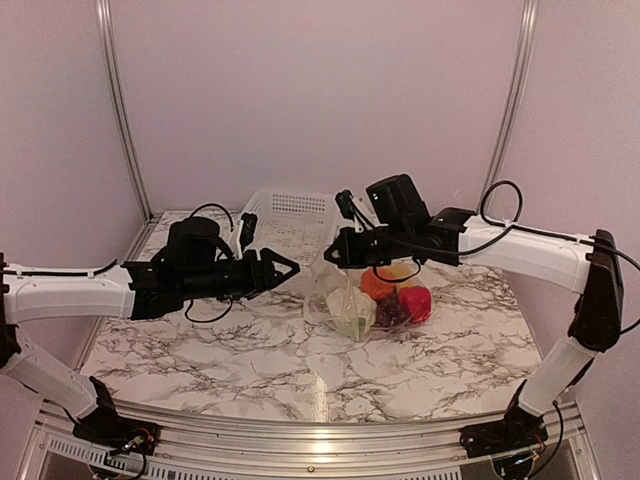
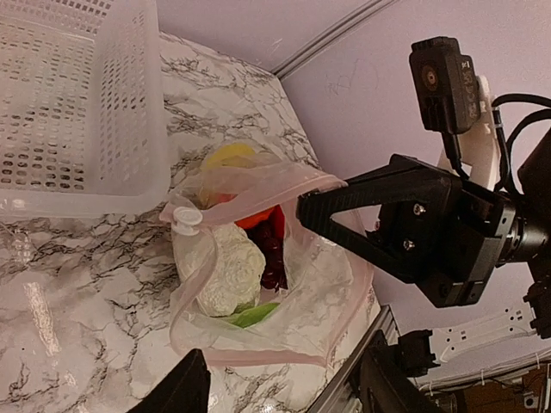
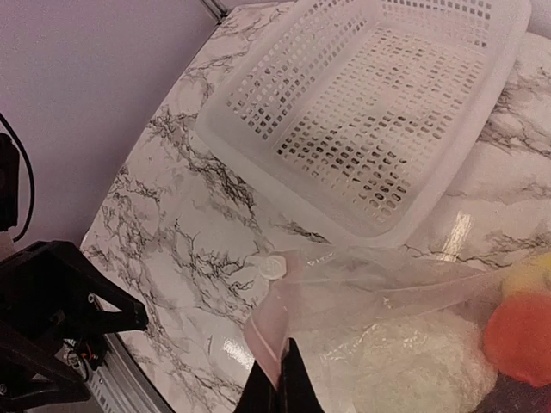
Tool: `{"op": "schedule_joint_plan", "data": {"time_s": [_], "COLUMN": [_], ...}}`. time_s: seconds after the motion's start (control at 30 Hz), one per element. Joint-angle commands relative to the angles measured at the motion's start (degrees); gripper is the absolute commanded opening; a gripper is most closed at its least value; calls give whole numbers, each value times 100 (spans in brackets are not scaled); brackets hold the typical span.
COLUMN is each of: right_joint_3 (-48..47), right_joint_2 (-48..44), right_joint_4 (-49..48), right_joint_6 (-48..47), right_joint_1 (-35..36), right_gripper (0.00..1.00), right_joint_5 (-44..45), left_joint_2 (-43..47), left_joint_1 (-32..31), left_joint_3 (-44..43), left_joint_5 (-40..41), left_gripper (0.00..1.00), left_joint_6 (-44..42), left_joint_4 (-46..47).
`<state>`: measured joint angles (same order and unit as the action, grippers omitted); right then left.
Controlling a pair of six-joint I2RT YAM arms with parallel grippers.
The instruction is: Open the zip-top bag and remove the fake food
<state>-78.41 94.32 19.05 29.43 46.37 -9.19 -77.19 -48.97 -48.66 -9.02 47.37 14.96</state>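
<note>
while the right gripper [image 3: 279, 366] pinches the rim of the zip-top bag [image 2: 331, 297], the left gripper [image 1: 288, 268] hangs open just beside it.
the right jaws are closed tight on the pinkish zip strip near the white slider tab [image 3: 274, 267], lifting that edge so the bag's mouth gapes toward the left arm. the left fingers stand wide apart with nothing between them, level with the mouth and not touching the plastic. the bag sits on the marble table [image 1: 200, 350], right of centre and just in front of the white perforated basket [image 1: 290, 222]. the fake food is all inside it: pale cabbage [image 2: 225, 271] nearest the opening, dark grapes [image 1: 392, 311] and a red piece [image 1: 418, 303] behind it, an orange fruit [image 1: 377, 284] and a yellow piece [image 2: 228, 156] toward the bag's far end.
</note>
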Motion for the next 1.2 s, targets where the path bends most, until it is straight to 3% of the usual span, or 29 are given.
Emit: {"op": "schedule_joint_plan", "data": {"time_s": [0.0,0.2,0.33,0.47,0.57,0.7,0.97,1.17], "right_joint_3": [405,637,672,738,740,789,823,810], "right_joint_2": [-328,-281,-249,-285,-312,-330,-353,-293], "right_joint_4": [-467,-531,-263,-191,-171,-151,-240,-285], "right_joint_6": [313,336,277,257,248,226,198,178], "right_joint_1": [68,83,38,15,4,-41,-176,-189], "right_gripper": [0,0,0,0,0,0,0,0], "right_joint_5": [-346,-254,-106,-105,-114,-174,-320,-379], "left_joint_2": [-668,-1708,-2279,-2844,-3145,-3392,-3664,-4045], "left_joint_1": [-355,-690,-775,-828,-842,-842,-834,-834], "left_joint_3": [49,-65,-229,-649,-850,-916,-1162,-1704], "left_joint_5": [-157,-113,30,197,493,546,1165,1016], "left_gripper": [54,34,30,28,32,37,67,78], "left_joint_6": [97,465,752,943,1147,1255,1507,1375], "left_joint_4": [845,1767,2243,2133,1789,2030,1270,772]}}
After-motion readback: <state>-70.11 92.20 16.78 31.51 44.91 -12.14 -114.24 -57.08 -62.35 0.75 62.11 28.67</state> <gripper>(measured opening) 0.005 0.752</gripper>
